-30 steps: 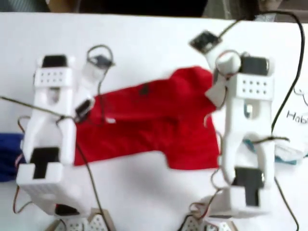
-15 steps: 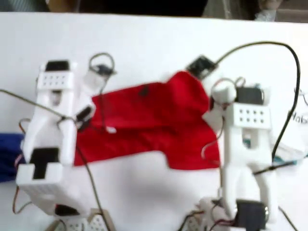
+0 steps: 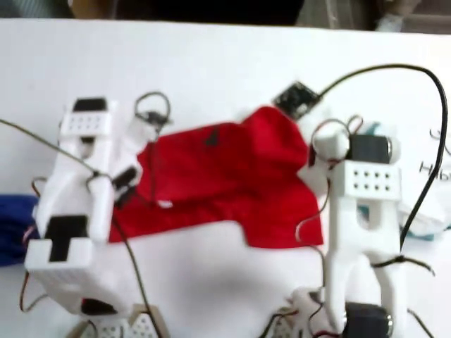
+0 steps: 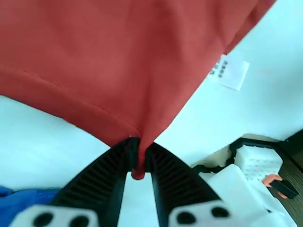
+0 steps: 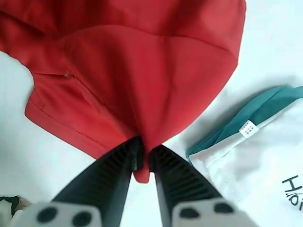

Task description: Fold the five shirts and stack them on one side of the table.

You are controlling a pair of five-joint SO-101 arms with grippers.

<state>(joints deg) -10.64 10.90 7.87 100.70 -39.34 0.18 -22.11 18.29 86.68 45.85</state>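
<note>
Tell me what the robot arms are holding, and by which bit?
Both hold the red shirt. The left end effector pinches a corner at its hem; the right end effector pinches its edge.

Bright, even light falls from overhead. In the high view the white desk (image 3: 211,63) is nearly washed out. The white left arm (image 3: 70,190) and right arm (image 3: 363,211) almost melt into it, set off only by pale grey shading. A faint, soft-edged shadow lies on the desk between the arms, toward the near edge. Beyond the far edge the room is dark. The red shirt (image 3: 225,176) is evenly lit, its folds marked by slightly darker bands. In both wrist views the desk glares white and a soft shadow hugs the shirt's hem. The black ribs of the left claw (image 4: 140,146) and right claw (image 5: 145,146) catch a dull sheen.
</note>
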